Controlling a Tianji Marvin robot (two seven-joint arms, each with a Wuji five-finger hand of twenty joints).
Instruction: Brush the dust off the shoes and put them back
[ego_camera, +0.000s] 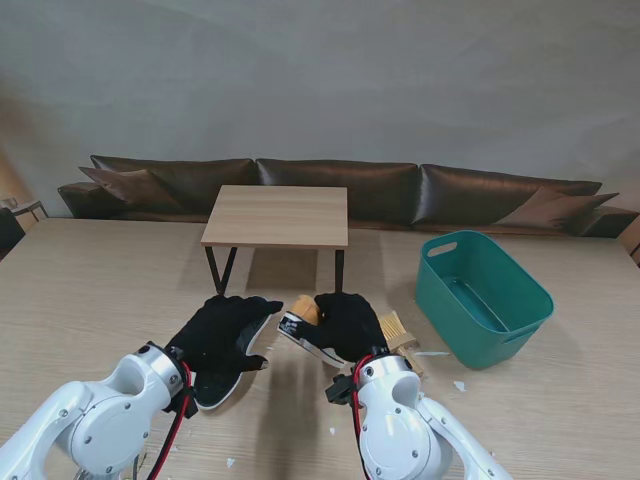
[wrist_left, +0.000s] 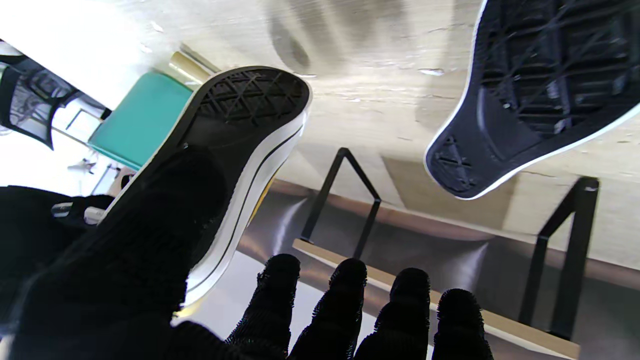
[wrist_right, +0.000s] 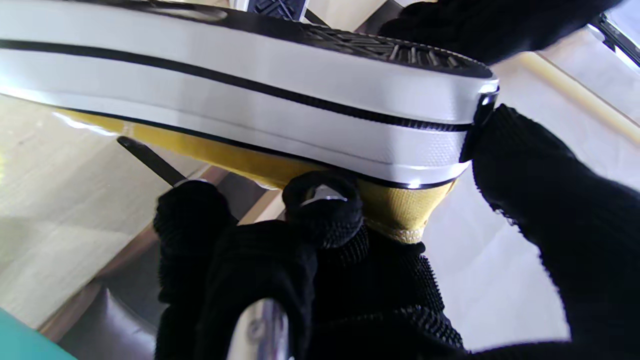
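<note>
Apparently mid-task: a yellow shoe (ego_camera: 305, 325) with a white sole band was held off the surface (ego_camera: 90, 290) by the right robot hand (ego_camera: 348, 322), fingers (wrist_right: 322, 210) curled under the yellow upper and thumb pressed at the heel end, sole tilted up toward the left. The left robot hand (ego_camera: 222, 335) was seen with fingers (wrist_left: 345, 295) spread and nothing gripped, hovering over the second shoe (ego_camera: 225, 375), which was lying near the left arm; contact with it could not be confirmed. In the left wrist view that second shoe's dark tread (wrist_left: 540, 95) was shown apart from the held one. A wooden-handled brush (ego_camera: 397, 330) was lying on the surface just right of the right robot hand, untouched by either hand at this moment. A green bin (ego_camera: 482, 300) was standing farther right, and a small side table (ego_camera: 278, 215) farther from me, in front of a brown sofa (ego_camera: 340, 185). White specks were scattered on the surface near the arms. Judged progress: whether any brushing was done could not be told; the brush remained to be picked up, and both shoes remained to be put back, the return spot being unclear.
</note>
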